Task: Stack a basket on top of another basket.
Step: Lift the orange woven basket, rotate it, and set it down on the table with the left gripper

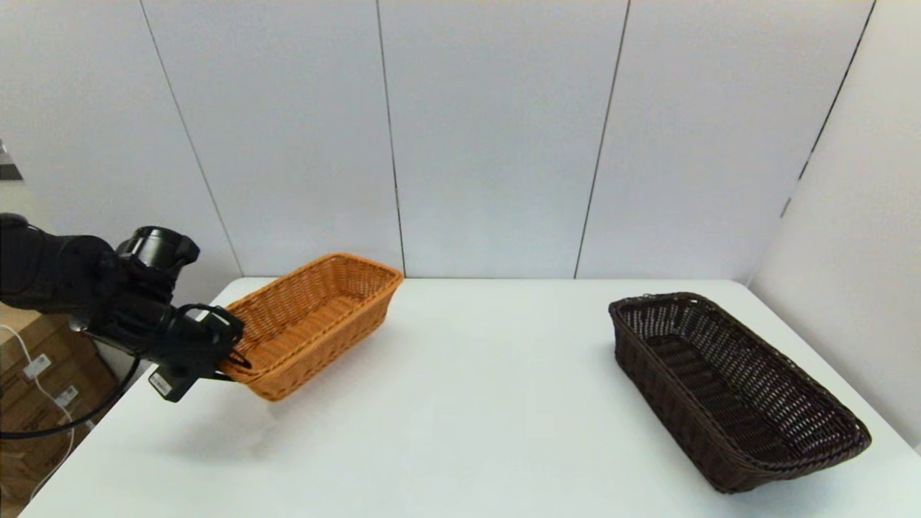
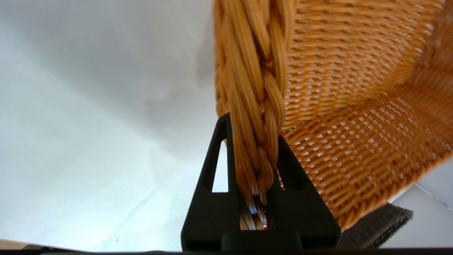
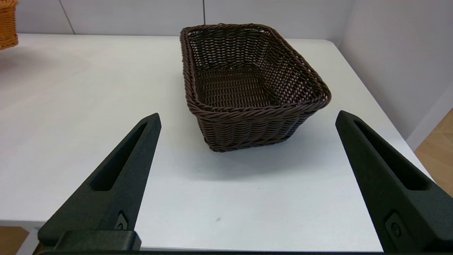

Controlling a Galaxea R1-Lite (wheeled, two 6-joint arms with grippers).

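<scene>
- Left gripper [image 1: 234,356]: clamped on braided rim of orange-tan basket [image 1: 316,316], lifted and tilted at table's [image 1: 468,403] left for carrying.
- Dark brown basket [image 1: 727,381]: flat at right, likely the base.
- Right gripper [image 3: 247,177]: wide apart, near it, idle.

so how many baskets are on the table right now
2. The orange-tan basket sits tilted at the far left, its near rim clamped in the left hand; the dark brown basket rests on the right, untouched.

- Lighting was bright and even, with soft shadows on the table [image 1: 460,403].
- The orange basket [image 2: 354,106] looked slightly blurred in places in the left wrist view.
</scene>
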